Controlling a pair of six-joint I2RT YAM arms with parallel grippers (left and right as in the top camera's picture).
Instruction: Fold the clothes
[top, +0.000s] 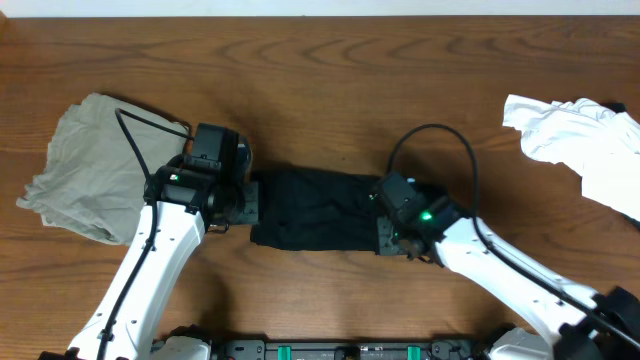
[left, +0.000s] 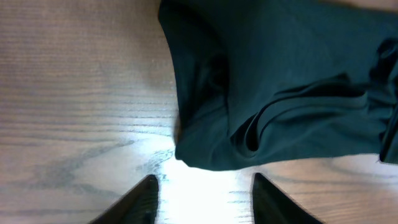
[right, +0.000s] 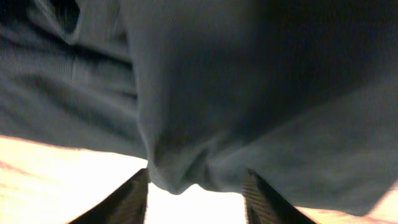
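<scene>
1. Fingers (left: 144, 200) of the left gripper (left: 204, 180) are seen held apart, at a middling spread. Nothing is gripped between them, and only brightly lit table wood is seen in the gap.
2. A black garment of soft, creased fabric (left: 280, 93) is noted just beyond those fingertips. Its rounded, folded corner is found close to the gap but clear of both tips.
3. The right gripper (right: 196, 177) is likewise recorded with its fingers (right: 127, 199) parted to about the same spread. A drooping lobe of the black garment is seen hanging into the space between the tips. No pinch is observed, and whether the cloth touches either finger cannot be told.
4. From overhead, the black garment is seen laid as a compact oblong bundle near the middle of the brown wood-grain table (top: 330, 70), towards the robot's side, with its long side running left to right.
5. The left gripper is placed at the bundle's left short end and the right gripper over its right half.
6. A grey-beige garment of crumpled soft cloth (top: 85, 165) is noted at the table's left, partly overlapped by the left arm and kept apart from the black bundle.
7. A white garment of rumpled soft cloth (top: 580, 145) is noted at the far right, cut off by the frame edge, well apart from the others.
8. A black cable loop (top: 440, 130) is seen arched above the right gripper.
</scene>
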